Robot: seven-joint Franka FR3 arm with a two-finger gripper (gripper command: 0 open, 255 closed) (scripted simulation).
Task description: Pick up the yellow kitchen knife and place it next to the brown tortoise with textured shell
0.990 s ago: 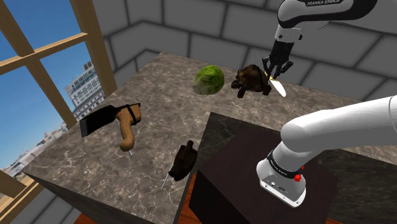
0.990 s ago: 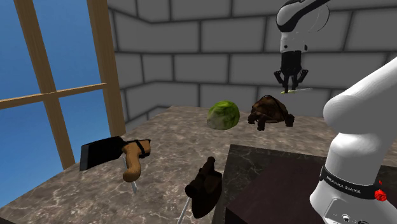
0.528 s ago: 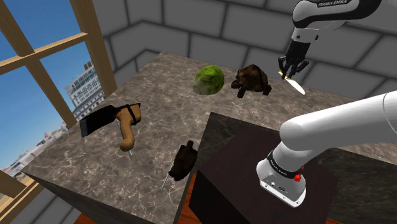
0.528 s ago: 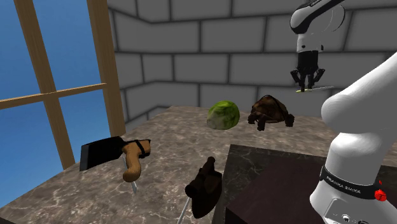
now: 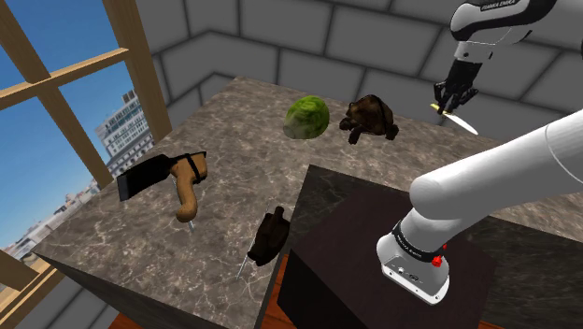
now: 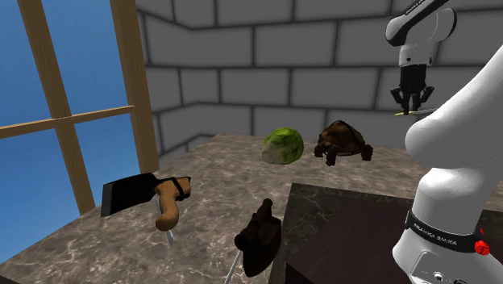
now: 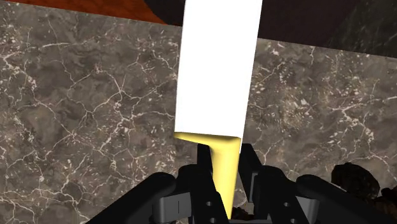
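Gripper (image 5: 455, 93) high in the upper right of the shoulder view, fingers clenched on the yellow handle of the kitchen knife (image 5: 459, 119). The white blade slants down and right, clear of the marble table (image 5: 224, 159). The wrist view confirms the hold: the handle is pinched between both black fingers (image 7: 205, 167) and the blade (image 7: 216, 70) runs straight out ahead of the gripper (image 7: 222, 162).

Change over the last second: the gripper has slid steadily rightward in both exterior views at about the same height. A second ago it hung just beside the brown tortoise (image 5: 369, 116); now it is well off to the tortoise's right. In the second exterior view the gripper (image 6: 412, 101) sits right of the tortoise (image 6: 342, 139) and above it. The knife is carried, not yet placed, and moving away from its mark. I read this as carrying the knife away from the tortoise, off to the right.

Room:
- The green cabbage (image 5: 308, 118) takes the tortoise's left side.
- Bare marble lies to the tortoise's right, under the blade.
- The grey block wall is close behind.
- In the wrist view the table's edge and the dark stand (image 7: 305, 19) lie beyond the blade tip.
- Descent looks unobstructed; keep short of the wall.
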